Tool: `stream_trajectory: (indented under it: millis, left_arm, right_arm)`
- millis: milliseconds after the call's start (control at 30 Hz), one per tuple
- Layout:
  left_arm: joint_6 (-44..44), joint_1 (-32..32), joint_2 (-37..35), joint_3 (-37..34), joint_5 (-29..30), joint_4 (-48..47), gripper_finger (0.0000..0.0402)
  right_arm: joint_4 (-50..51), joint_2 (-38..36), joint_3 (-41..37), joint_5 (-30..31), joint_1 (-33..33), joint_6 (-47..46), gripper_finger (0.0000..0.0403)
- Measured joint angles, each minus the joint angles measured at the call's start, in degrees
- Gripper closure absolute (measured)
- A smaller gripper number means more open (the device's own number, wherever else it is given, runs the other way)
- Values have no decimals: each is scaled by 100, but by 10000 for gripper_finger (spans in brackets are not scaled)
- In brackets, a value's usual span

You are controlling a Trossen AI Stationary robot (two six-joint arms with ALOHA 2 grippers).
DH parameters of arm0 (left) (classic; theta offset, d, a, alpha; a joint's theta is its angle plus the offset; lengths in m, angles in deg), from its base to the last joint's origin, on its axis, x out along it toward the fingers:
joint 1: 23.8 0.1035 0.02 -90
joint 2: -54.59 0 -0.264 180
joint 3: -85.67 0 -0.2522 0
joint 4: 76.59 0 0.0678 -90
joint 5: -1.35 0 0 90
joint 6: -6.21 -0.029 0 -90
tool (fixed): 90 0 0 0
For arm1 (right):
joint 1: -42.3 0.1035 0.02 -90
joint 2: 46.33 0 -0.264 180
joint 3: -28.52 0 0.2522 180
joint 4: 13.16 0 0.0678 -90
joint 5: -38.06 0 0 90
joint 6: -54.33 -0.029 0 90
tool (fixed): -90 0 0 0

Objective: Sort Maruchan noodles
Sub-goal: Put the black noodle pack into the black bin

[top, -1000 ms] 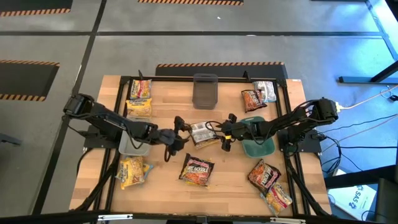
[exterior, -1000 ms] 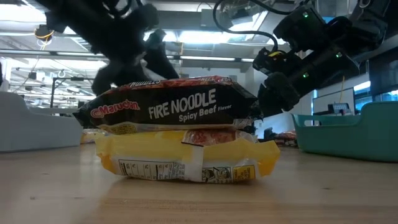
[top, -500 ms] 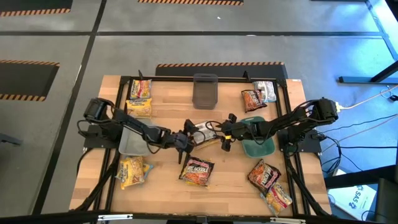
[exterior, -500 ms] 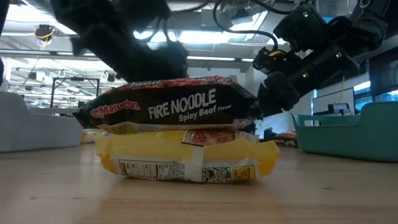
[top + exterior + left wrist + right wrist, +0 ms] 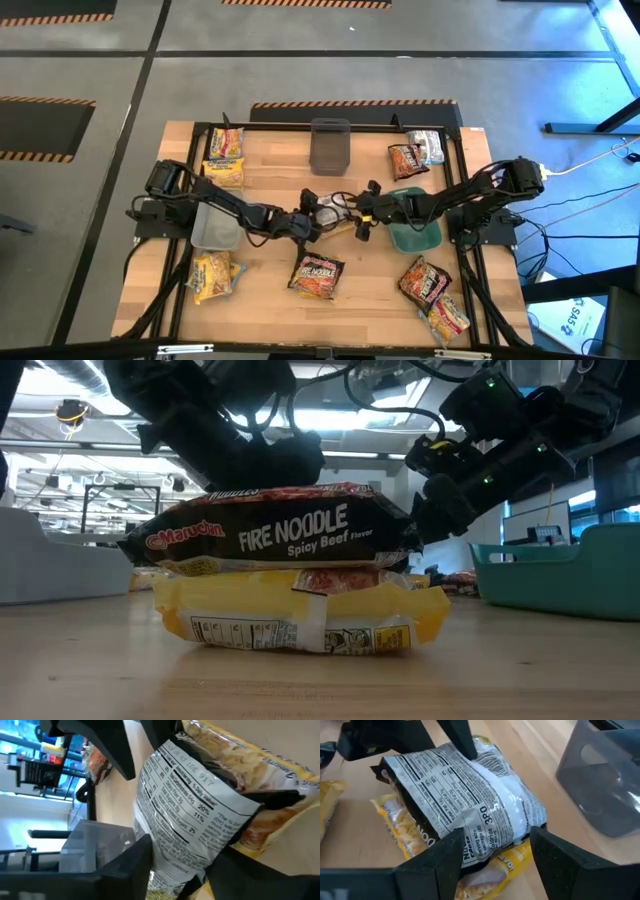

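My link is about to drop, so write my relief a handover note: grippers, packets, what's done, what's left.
Left gripper: closing on the silver-white packet at table centre.
Right gripper: at that packet's opposite end.
Packets: it lies on a yellow packet; the Fire Noodle packet is nearer the front; the other packets are scattered towards the corners.
Done: no packet shows in the grey bins or the green bin.
Left: all the sorting.

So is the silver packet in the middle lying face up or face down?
Face down: the silver packet shows its nutrition panel upward, lying on a yellow packet.
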State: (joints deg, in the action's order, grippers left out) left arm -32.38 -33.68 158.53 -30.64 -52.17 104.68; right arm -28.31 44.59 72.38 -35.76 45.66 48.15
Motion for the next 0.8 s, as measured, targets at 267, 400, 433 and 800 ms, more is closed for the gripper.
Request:
stream_trajectory:
  millis: [267, 400, 433, 800]
  left_arm:
    - [349, -280, -51, 11, 614, 103, 298]
    - [709, -382, -122, 20, 666, 155, 305]
    - [798, -401, -150, 21, 668, 142, 305]
    - [1748, -530, -926, 18, 406, -18, 305]
  right_arm:
    - [243, -525, 0, -61, 7, 65, 187]
    - [551, -1137, 4, -227, 9, 93, 187]
    - [669, -1296, 6, -275, 9, 104, 187]
    - [944, -2350, 4, -987, 4, 220, 187]
